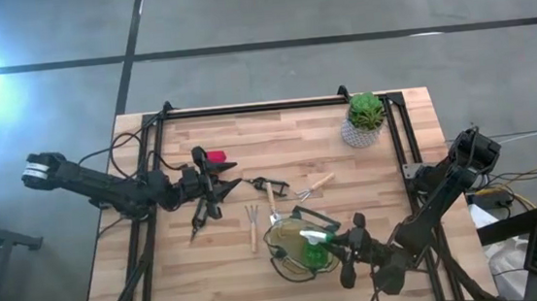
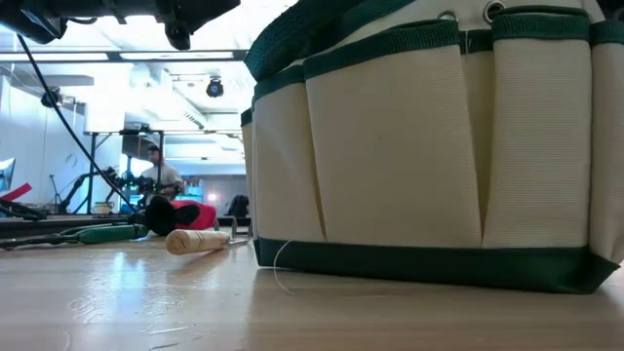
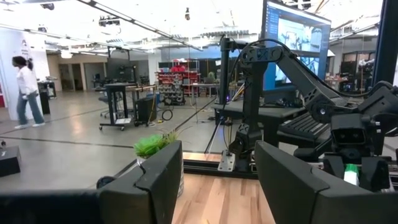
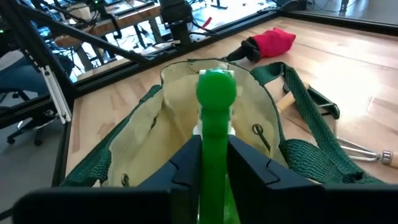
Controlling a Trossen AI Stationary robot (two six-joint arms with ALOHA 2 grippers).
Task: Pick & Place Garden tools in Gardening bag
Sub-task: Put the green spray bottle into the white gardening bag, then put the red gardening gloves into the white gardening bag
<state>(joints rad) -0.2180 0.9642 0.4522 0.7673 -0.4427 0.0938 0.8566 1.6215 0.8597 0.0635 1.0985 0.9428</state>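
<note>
Left gripper [image 1: 215, 186] hangs over the bare board at the table's left, fingers [image 3: 155, 180] apart with nothing between them; pruners [image 1: 199, 218] lie just under and near-side of it, the red glove [image 1: 215, 156] just beyond it. Right gripper [image 1: 330, 245] is clamped on the green spray bottle [image 4: 215, 115], its body already inside the open mouth of the gardening bag [image 4: 165, 118]. Judgement: the step in hand is the drop. Keep the bottle inside the rim when releasing, keeping clear of the strap handles [image 4: 298, 99]. Fork [image 1: 253, 226] and trowel [image 1: 272, 198] lie just left of the bag, not yet bagged. High view gives the layout; both it and the right wrist view show the bottle within the mouth. Low view shows the bag's outer pockets [image 2: 390, 146].
</note>
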